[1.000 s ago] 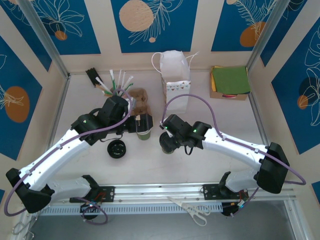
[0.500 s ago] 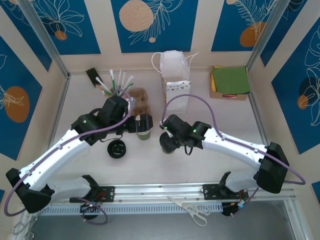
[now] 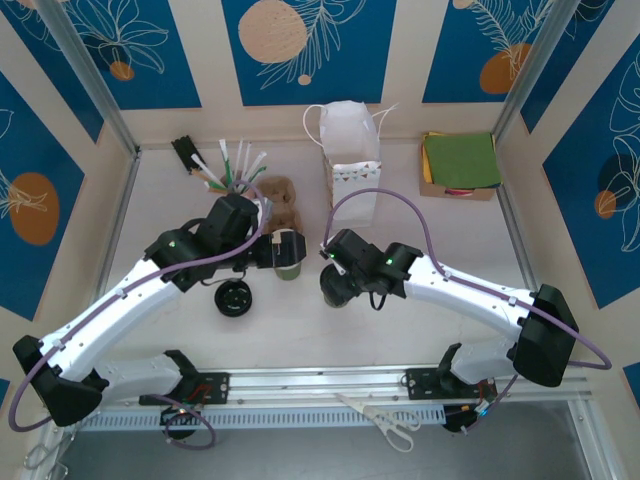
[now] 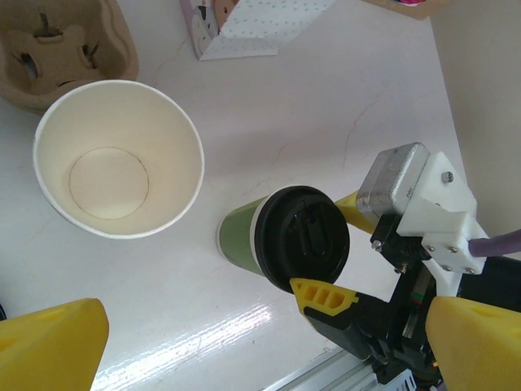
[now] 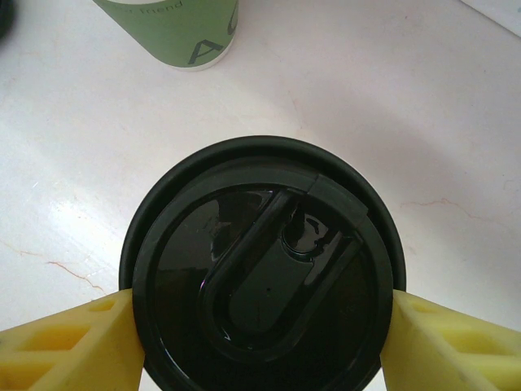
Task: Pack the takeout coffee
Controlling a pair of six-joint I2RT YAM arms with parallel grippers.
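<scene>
Nothing had really changed over the last second. Both arms sat where they were, so packing hadn't advanced. The left hand point(image 3: 278, 250) hung wide open over a lidless green cup point(image 4: 118, 159), gripping nothing. A lone black lid point(image 3: 234, 298) lay closer to the desk's near edge. Right of that, mid-desk, the takeout coffee point(image 4: 285, 240) stood upright with its lid on. The right hand point(image 5: 264, 346) was clamped on the lid rim, a yellow finger touching each side; couldn't tell if it was lifted. The white bag point(image 3: 350, 150) stood by the far edge, well apart, so the coffee wasn't in yet. Writing: the lidless cup's side read "friend" plus a big "A", rest cut off.
</scene>
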